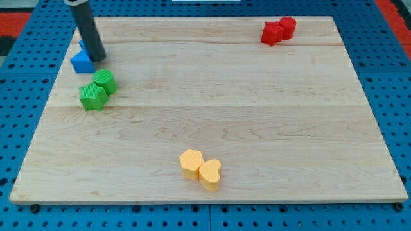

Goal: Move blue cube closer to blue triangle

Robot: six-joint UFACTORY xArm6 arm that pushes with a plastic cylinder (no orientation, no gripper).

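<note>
The desk [212, 109], a pale wooden board, fills nearly the whole frame and sits on a blue pegboard [19, 77]. Of the blocks, the two yellow ones [200, 169] lie touching near the bottom centre, one looking heart-shaped. The two red blocks [278, 31] touch each other in the upper right. The two green blocks [97, 90] touch at the left, just below the blue ones.

The task's things are in the upper left. One blue block [81, 62] shows plainly, with a slanted top face and a corner pointing toward the lower left; whether it is the cube or the triangle I cannot tell. A sliver of a second blue block [82, 45] peeks out at the rod's left edge, just above the first and seemingly touching it. Its shape, facing and long axis are hidden.

The dark rod [87, 29] comes down from the frame's top. My tip [97, 58] rests at the right side of the visible blue block, touching or nearly so. There are no fingers on this rig, so there is nothing to be apart or together.

As I judge it, the two blue blocks are already close, so little remains. Done well, the step needs only a short, slow nudge through the cube's centre, straight toward its partner, avoiding the green pair below.
</note>
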